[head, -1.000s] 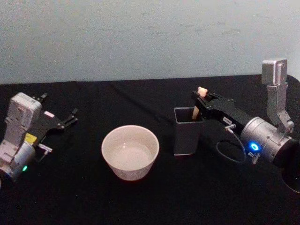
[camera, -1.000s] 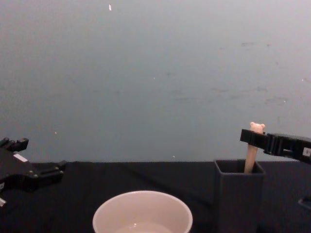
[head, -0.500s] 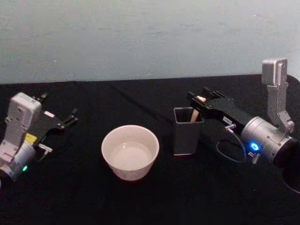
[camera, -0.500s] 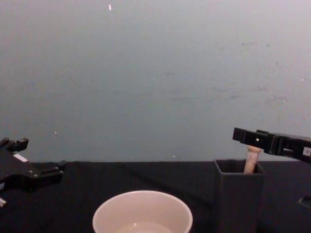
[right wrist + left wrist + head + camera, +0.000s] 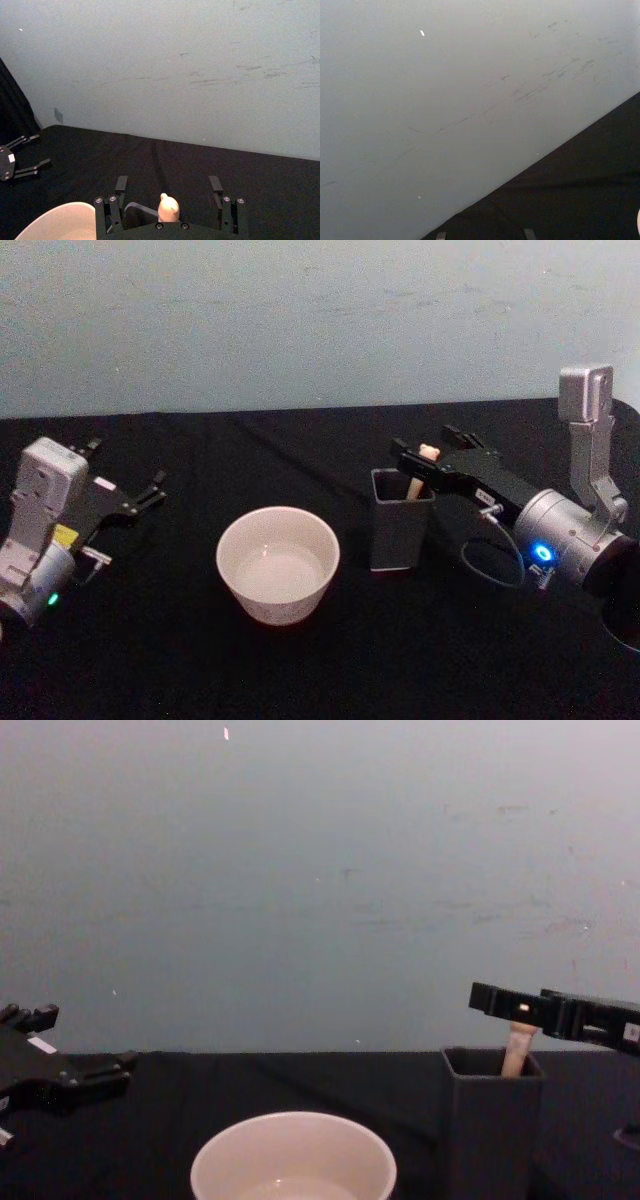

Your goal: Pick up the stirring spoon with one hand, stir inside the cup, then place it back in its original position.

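The stirring spoon [image 5: 428, 452] stands in a dark grey square holder [image 5: 400, 530] right of centre, its cream handle and bear head sticking out. My right gripper [image 5: 424, 443] hangs level with the bear head, open, one finger on each side of it. In the right wrist view the bear head [image 5: 168, 206] sits between the fingers, close to the palm. From the chest the handle [image 5: 514, 1055] shows below the gripper [image 5: 510, 1003]. The cream-white cup [image 5: 277, 565] stands left of the holder. My left gripper [image 5: 128, 465] rests open at the far left.
Black cloth covers the table [image 5: 330, 660], and a pale wall [image 5: 320, 320] rises just behind it. The right arm's cable loop [image 5: 490, 565] hangs beside the holder. There is bare cloth between the cup and the left gripper.
The right gripper's fingers have reached farther left past the spoon. The bear head, which stood above the gripper a second ago, now sits lower, level with the fingers. The left arm has not moved.
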You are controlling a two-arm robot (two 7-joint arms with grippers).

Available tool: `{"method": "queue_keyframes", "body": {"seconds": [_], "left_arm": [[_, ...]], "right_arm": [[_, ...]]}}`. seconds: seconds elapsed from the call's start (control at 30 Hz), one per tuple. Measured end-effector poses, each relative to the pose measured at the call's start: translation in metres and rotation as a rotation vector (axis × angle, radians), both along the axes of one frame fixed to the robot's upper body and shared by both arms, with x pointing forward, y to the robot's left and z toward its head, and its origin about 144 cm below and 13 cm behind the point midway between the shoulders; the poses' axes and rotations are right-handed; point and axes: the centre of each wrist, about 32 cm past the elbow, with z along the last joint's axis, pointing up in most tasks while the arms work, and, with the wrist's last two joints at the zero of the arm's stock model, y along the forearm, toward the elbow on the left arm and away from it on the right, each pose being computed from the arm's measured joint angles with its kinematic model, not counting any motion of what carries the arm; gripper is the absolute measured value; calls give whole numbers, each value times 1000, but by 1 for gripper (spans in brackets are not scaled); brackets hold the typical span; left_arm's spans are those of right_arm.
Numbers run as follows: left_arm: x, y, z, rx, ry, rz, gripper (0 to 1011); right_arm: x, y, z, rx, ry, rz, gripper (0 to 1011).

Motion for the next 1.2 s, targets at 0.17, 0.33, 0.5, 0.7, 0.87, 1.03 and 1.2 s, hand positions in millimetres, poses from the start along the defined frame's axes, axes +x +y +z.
{"method": "queue_keyframes", "body": {"seconds": [0.17,0.33,0.5,0.7,0.87,1.03,1.2], "left_arm": [[0,0,0,0,0,0,1001],[0,0,0,0,0,0,1001],[0,0,0,0,0,0,1001],[0,0,0,0,0,0,1001],[0,0,0,0,0,0,1001],[0,0,0,0,0,0,1001],[0,0,0,0,0,0,1001]], "right_arm": [[0,0,0,0,0,0,1002],[-1,5,4,-22,-61,-24,1003],[-3,9,10,-32,-178,-100,1003],[-4,13,11,-99,-306,-268,1003],[-4,10,0,-168,-284,-352,1003],[-8,8,-24,-228,-192,-393,1003],[-12,9,-41,-254,-127,-399,1003]]}}
